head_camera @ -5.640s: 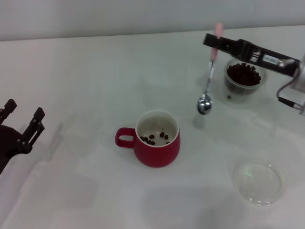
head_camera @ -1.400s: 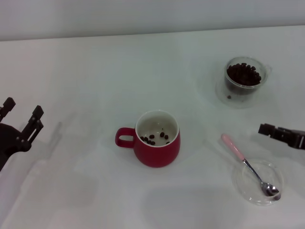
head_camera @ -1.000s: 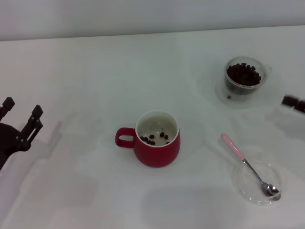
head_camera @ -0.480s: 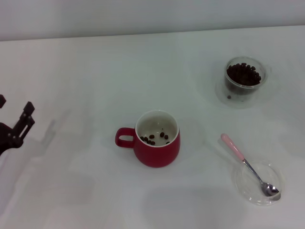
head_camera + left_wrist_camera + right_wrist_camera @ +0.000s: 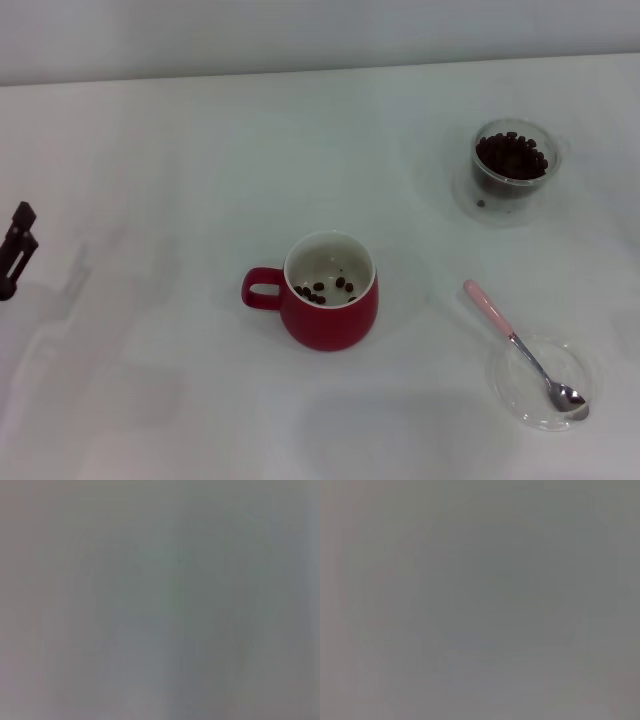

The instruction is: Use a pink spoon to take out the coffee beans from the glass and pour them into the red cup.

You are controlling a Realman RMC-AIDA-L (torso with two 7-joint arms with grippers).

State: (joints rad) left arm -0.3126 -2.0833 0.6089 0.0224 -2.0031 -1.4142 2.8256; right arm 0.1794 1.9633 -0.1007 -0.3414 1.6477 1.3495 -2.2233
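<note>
The rounded deep red ceramic mug (image 5: 329, 296) stands mid-table on the white tabletop (image 5: 200, 180), loop handle toward the robot's left, with about 6 dark coffee beans (image 5: 322, 290) on its white floor. Far right of the mug and farther back, the small clear double-walled glass (image 5: 514, 170) holds a heap of beans. Right of the mug and nearer, the pink-handled metal teaspoon (image 5: 520, 346) lies with its bowl in the shallow clear round dish (image 5: 543, 381), handle on the rim pointing toward the mug. Nothing stands between these. Far left of the mug, only a black tip of the left gripper (image 5: 14, 250) shows; I cannot tell how its jaws stand.
</note>
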